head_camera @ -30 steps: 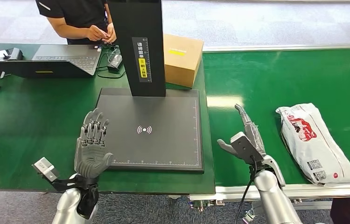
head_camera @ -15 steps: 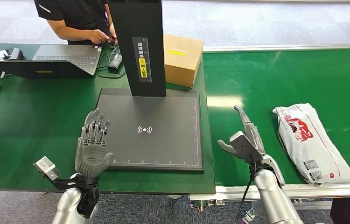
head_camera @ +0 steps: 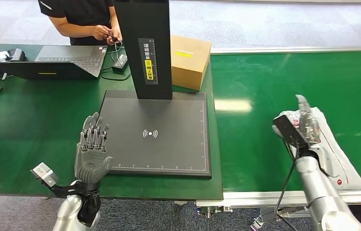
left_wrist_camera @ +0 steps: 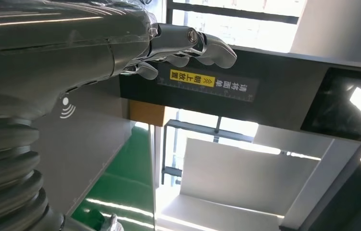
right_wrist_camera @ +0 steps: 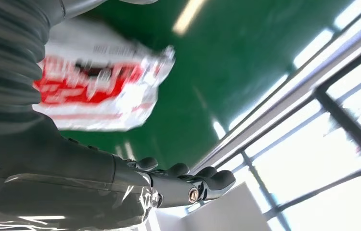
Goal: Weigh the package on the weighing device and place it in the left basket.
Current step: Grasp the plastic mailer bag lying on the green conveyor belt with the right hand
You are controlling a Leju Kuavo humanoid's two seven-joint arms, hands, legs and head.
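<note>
A white plastic package (head_camera: 330, 149) with red print lies on the green conveyor belt at the right; it shows blurred as the package (right_wrist_camera: 101, 86) in the right wrist view. My right hand (head_camera: 302, 126) is raised over the package's far end, fingers straight and apart, holding nothing. The black weighing device (head_camera: 158, 135) with its tall column stands in the middle of the table. My left hand (head_camera: 92, 149) hovers open at the device's front left corner, fingers up. In the left wrist view the left hand (left_wrist_camera: 121, 43) faces the column.
A brown cardboard box (head_camera: 189, 60) stands behind the device. A laptop (head_camera: 48, 60) and cables lie at the far left, where a person (head_camera: 80, 19) in black stands handling something. The belt's metal rail (head_camera: 284, 197) runs along the front right.
My right hand has swung right from the belt's near side to above the package. The package drifted slightly left on the belt. The left hand has barely moved.
</note>
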